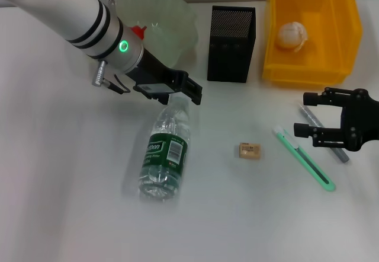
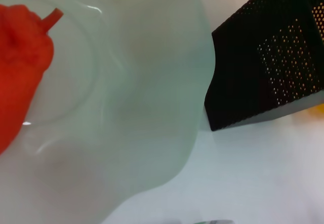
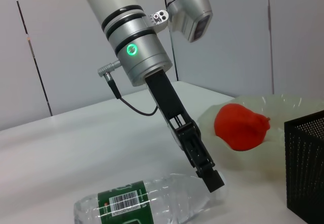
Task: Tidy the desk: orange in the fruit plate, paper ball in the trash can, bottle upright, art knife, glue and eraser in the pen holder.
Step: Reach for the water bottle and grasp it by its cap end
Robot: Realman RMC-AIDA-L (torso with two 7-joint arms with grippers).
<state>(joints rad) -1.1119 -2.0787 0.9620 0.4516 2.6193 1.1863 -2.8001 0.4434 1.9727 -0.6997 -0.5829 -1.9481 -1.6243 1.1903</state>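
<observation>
A clear bottle [image 1: 163, 155] with a green label lies on its side on the white desk; it also shows in the right wrist view [image 3: 147, 201]. My left gripper [image 1: 177, 93] is open, with its fingers [image 3: 208, 176] either side of the bottle's cap end. The orange [image 1: 138, 32] lies in the translucent green fruit plate [image 1: 172, 19]. The paper ball [image 1: 292, 35] lies in the yellow bin [image 1: 343, 37]. The black mesh pen holder [image 1: 231, 35] stands between them. The eraser [image 1: 249, 150], green art knife [image 1: 305, 160] and grey glue stick [image 1: 340, 154] lie at the right. My right gripper [image 1: 304, 115] is open above the glue stick.
The left wrist view shows the plate [image 2: 142, 107], the orange [image 2: 20, 57] and the pen holder [image 2: 268, 57] close by. The right wrist view shows the orange [image 3: 242, 126] and the pen holder [image 3: 306, 163] behind the bottle.
</observation>
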